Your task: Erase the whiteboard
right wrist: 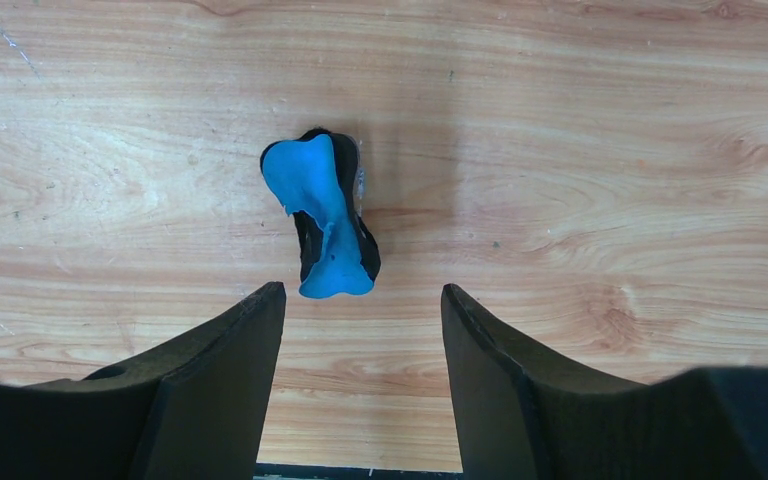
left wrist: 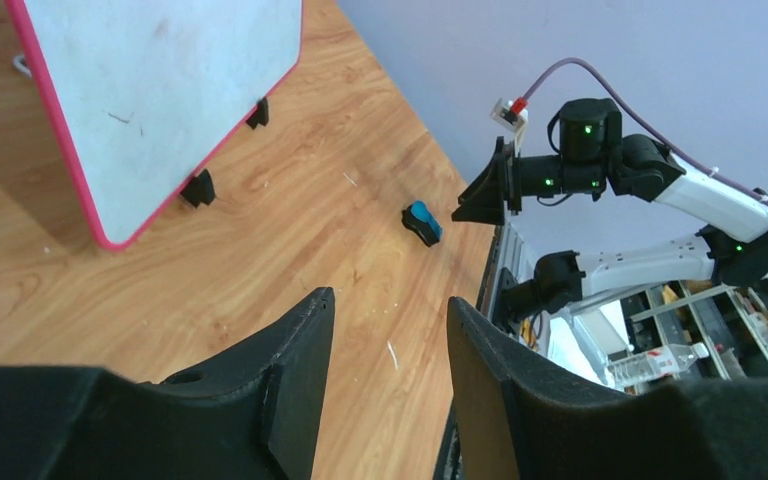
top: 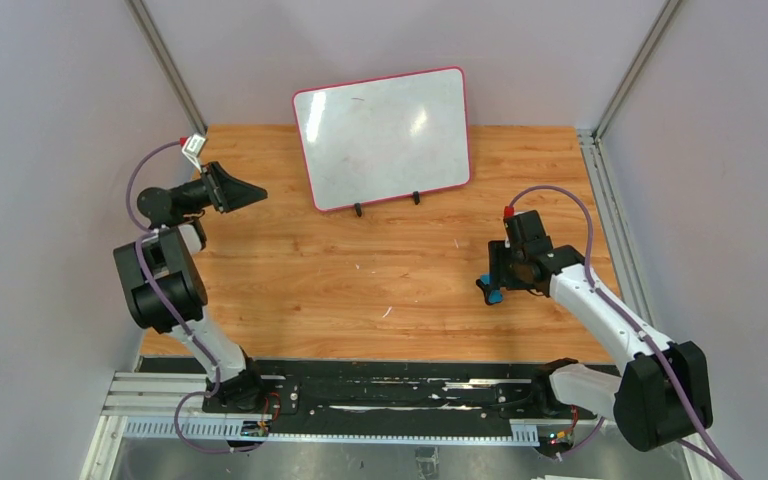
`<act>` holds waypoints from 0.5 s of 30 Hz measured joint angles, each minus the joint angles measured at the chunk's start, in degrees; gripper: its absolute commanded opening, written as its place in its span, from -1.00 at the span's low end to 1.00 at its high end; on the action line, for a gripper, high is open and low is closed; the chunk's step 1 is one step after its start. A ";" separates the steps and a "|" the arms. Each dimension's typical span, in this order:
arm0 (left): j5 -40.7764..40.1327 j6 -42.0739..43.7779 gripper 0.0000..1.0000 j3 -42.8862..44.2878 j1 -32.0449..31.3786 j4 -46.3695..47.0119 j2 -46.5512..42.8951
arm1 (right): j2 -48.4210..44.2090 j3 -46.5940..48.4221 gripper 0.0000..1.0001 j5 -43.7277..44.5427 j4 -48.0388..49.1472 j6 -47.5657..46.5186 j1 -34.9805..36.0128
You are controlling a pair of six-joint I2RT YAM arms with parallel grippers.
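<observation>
The whiteboard (top: 383, 138), white with a red-pink frame and two black feet, stands tilted at the back of the table; it also shows in the left wrist view (left wrist: 150, 95), with only faint marks on it. The blue-and-black eraser (right wrist: 321, 214) lies on the wood, also seen from above (top: 493, 294) and in the left wrist view (left wrist: 422, 222). My right gripper (right wrist: 362, 295) is open, just above and near the eraser, apart from it; it also shows in the top view (top: 488, 287). My left gripper (top: 252, 194) is open and empty, left of the whiteboard (left wrist: 390, 305).
The wooden table (top: 360, 270) ends at a black rail along its near edge (top: 400, 392). Grey walls stand close on the left, right and back. The right arm (left wrist: 600, 165) shows in the left wrist view.
</observation>
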 measured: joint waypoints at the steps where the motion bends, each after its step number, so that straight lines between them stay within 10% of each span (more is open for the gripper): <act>1: 0.02 -0.35 0.00 -1.14 0.74 0.00 -1.44 | 0.00 0.00 0.19 -0.02 0.00 0.00 0.00; 15: 0.02 -3.37 0.01 -7.69 8.46 0.07 -14.19 | -1.46 -0.68 0.13 -0.39 1.07 0.00 0.02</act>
